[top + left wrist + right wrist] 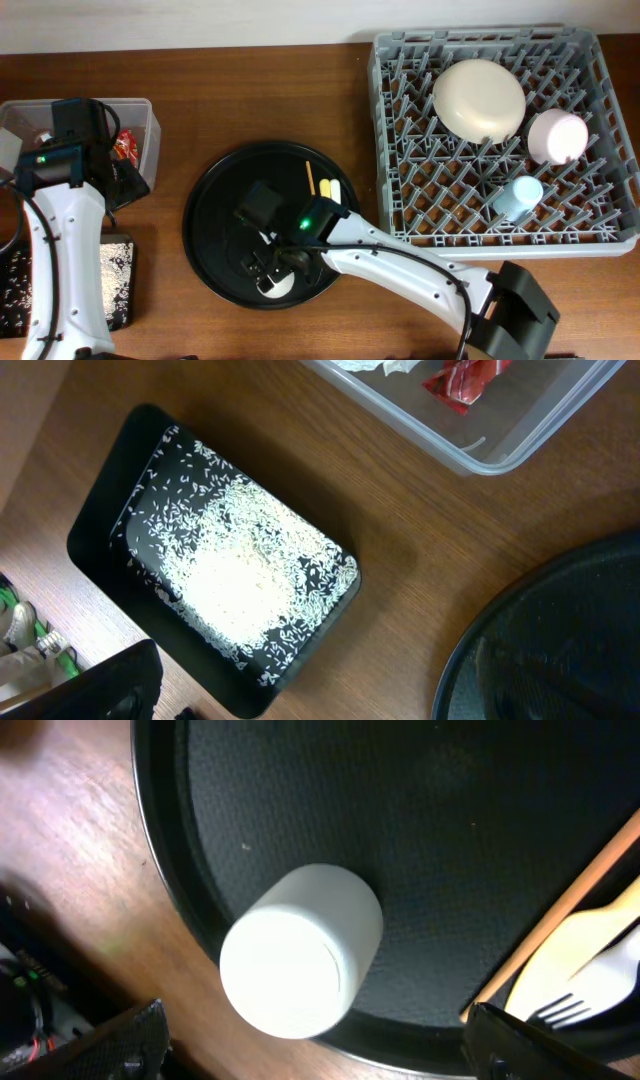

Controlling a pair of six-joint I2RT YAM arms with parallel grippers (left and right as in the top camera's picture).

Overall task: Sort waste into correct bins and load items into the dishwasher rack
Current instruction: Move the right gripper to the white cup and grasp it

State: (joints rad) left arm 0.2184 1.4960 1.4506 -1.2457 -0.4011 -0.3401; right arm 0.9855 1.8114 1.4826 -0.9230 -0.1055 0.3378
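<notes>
The white cup lies in the round black tray, near its front rim. My right gripper is open with a finger on each side of the cup; it hangs over the cup in the overhead view. An orange stick and a white fork lie in the same tray. The clear tub holds the red wrapper and white paper. The shallow black tray holds rice grains. My left gripper is open and empty, above the table between these bins. The grey rack holds the cream bowl, pink bowl and light-blue cup.
The round tray's rim lies close to the right of the rice tray. The table's front edge runs just below the rice tray. My right arm crosses from the bottom right to the round tray.
</notes>
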